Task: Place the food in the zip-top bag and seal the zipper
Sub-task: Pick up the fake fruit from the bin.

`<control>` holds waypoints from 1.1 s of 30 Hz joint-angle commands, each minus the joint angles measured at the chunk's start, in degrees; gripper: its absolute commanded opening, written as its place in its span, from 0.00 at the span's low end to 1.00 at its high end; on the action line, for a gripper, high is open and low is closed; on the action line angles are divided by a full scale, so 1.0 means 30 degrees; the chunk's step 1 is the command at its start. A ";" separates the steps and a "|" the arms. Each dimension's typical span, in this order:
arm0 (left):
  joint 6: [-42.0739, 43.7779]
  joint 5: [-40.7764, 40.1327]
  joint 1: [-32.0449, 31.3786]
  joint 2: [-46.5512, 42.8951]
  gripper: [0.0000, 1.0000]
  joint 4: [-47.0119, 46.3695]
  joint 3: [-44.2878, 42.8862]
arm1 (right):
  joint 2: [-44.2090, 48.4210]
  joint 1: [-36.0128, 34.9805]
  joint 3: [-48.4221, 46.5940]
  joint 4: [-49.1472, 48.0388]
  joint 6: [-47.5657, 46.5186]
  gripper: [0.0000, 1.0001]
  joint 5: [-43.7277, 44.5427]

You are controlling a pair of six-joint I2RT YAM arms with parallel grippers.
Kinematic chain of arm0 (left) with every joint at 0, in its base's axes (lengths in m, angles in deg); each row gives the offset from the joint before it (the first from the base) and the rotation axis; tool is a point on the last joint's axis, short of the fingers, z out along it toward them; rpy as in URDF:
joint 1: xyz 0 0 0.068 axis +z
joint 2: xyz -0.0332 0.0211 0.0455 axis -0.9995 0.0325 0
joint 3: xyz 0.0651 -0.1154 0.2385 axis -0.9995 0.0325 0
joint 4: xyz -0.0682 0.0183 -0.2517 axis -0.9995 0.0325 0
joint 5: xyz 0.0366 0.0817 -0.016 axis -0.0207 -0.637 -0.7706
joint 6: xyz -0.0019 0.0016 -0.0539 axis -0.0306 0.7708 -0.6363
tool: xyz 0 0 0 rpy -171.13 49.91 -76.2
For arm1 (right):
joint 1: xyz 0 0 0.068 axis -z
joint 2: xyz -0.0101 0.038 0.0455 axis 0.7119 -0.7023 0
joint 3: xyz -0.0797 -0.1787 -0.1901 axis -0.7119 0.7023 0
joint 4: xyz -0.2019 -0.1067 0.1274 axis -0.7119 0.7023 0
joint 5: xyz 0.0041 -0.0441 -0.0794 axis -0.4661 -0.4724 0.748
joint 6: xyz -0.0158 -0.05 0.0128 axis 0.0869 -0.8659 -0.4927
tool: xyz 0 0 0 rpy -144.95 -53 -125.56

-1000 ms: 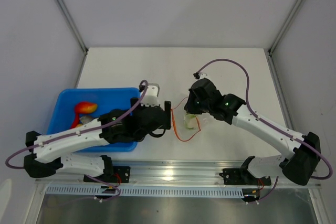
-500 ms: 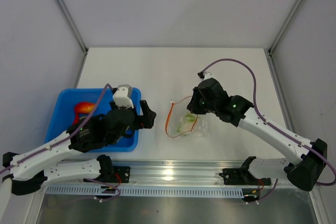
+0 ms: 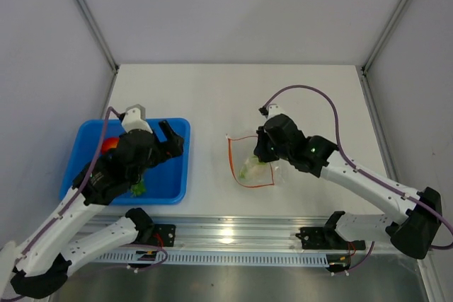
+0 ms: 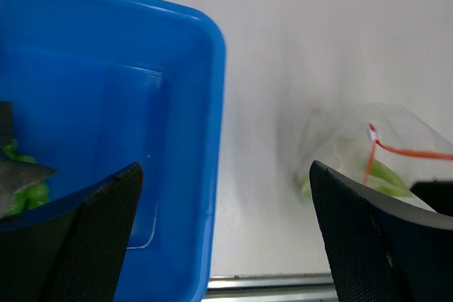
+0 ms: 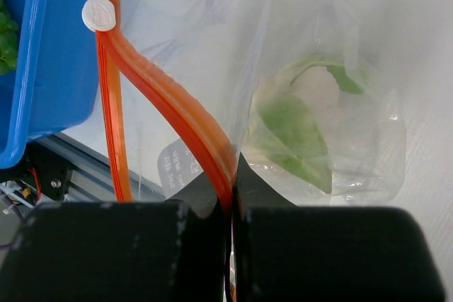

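The left gripper (image 3: 172, 139) hangs over the far right corner of the blue tray (image 3: 78, 157). Its two black fingers (image 4: 85, 238) are spread wide apart and there is nothing between them.

Some food is in the tray. A red-orange fruit (image 3: 108, 144) sits at the far left side, partly hidden behind the left arm. A green leafy bit (image 3: 139, 188) lies close to the near edge of the tray, right beside the arm.

The zip-top bag (image 3: 265, 172) lies on the white table (image 3: 212, 97), to the right of the tray and not touching it. The bag is clear and crinkly. Its mouth points toward the tray and is open. The red zipper (image 5: 163, 97) makes a wide loop in the view from above. In the right wrist view the two red strips start together at a small white tab (image 5: 100, 13) and then spread apart.

The right gripper (image 5: 230, 203) has its jaws squeezed tight together on one of the red strips, so it is pinching that edge of the mouth.

Inside the bag, down at the closed end, sits a white cauliflower (image 5: 315, 86) with green leaves (image 5: 290, 129) around it. It is the only food that can be seen in the bag.
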 commanded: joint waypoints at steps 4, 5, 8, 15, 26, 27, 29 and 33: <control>0.0681 0.2846 0.5784 0.1766 0.99 0.0328 -0.0584 | 0.0176 -0.0464 -0.0191 -0.1088 -0.1753 0.00 -0.0202; 0.0536 0.3692 0.6524 0.1942 1.00 0.0415 -0.0497 | 0.0117 -0.0523 -0.0279 -0.1000 -0.1957 0.00 0.0089; -0.0077 0.4401 0.8840 0.2266 0.99 0.0445 0.0000 | 0.0117 -0.0553 -0.0368 -0.0707 -0.2397 0.01 0.0529; -0.1399 0.5397 1.1861 0.2998 0.99 0.0855 0.0527 | 0.0292 -0.0465 0.0187 -0.0879 -0.2695 0.00 0.0091; -0.2804 0.5810 1.4792 0.1511 0.99 0.1880 0.2607 | 0.1727 -0.0612 0.1244 -0.0736 -0.3599 0.00 0.0268; -0.3009 0.5751 1.4822 0.1215 0.99 0.1851 0.2754 | 0.1699 -0.0612 0.1244 -0.0707 -0.3716 0.00 0.0209; -0.3478 0.5692 1.5373 0.0716 0.99 0.1735 0.3428 | 0.1641 -0.0553 0.1214 -0.0589 -0.3892 0.00 0.0180; -0.3715 0.5634 1.6050 0.0303 0.98 0.1968 0.3781 | 0.1523 -0.0495 0.1331 -0.0530 -0.3718 0.00 0.0180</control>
